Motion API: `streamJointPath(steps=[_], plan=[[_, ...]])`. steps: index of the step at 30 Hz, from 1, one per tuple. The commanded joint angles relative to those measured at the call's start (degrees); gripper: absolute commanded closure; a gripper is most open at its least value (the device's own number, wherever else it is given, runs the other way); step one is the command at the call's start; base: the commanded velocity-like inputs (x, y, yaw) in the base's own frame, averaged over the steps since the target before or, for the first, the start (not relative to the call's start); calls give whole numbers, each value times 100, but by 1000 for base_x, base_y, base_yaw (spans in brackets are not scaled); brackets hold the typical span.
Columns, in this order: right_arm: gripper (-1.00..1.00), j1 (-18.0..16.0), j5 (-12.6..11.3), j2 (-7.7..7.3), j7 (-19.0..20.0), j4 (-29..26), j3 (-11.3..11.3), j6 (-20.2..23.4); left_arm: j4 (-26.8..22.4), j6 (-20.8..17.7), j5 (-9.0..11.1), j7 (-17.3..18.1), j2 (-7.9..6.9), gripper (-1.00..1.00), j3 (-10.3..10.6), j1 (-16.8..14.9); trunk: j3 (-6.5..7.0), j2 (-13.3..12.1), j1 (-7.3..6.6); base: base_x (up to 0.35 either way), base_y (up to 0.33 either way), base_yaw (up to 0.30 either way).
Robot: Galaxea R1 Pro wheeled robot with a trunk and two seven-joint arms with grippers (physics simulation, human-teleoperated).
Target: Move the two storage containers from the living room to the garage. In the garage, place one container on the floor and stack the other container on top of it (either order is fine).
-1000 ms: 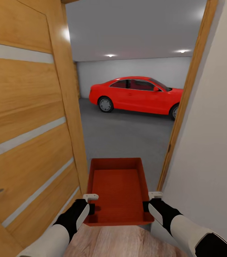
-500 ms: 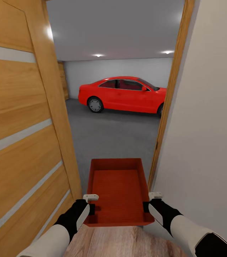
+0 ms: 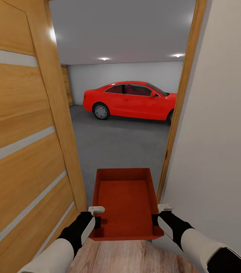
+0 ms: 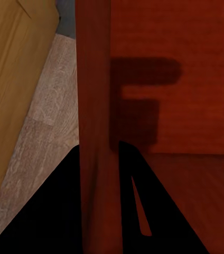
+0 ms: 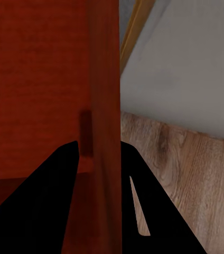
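Low in the centre of the head view, the storage container [image 3: 124, 203] is carried level between both arms, in the doorway to the garage. The left gripper [image 3: 96, 209] and right gripper [image 3: 165, 207] each have fingers clamped over a side wall [image 4: 95, 106]. It looks rigid, light and smooth-walled, so opposite rim grips suit it. The red car [image 3: 130, 100] stands beyond on the floor [image 3: 116, 144].

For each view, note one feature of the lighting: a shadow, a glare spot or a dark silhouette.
Head view: two ceiling lights glow in the garage, and a glare spot sits on the wooden door. Left wrist view: a blocky shadow falls inside the storage container. Right wrist view: the right gripper's fingers read as flat black silhouettes straddling the container wall.
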State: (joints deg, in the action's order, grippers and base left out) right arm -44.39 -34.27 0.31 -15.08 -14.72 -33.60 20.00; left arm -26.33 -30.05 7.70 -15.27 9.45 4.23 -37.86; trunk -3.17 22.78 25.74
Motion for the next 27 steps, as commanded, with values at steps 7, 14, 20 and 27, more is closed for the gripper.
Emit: streamJointPath(steps=[7,14,20,27], plan=[[100,-8,-97,-5,-39,-145,-122,4,111,-72,-102,-99,-22,100,61,-2,-13,14,4,106,221,0],[100,-8,-97,-5,-39,-145,-124,4,111,-65,-102,-99,-22,100,61,-2,-13,14,4,46,85,0],[100,-8,-97,-5,-39,-145,-124,4,111,-63,-102,-99,-22,100,61,-2,-13,14,4,2,4,-96],[100,-8,-97,-5,-39,-145,-121,4,111,-63,-102,-99,-24,100,61,-2,-13,14,4,0,0,-236]])
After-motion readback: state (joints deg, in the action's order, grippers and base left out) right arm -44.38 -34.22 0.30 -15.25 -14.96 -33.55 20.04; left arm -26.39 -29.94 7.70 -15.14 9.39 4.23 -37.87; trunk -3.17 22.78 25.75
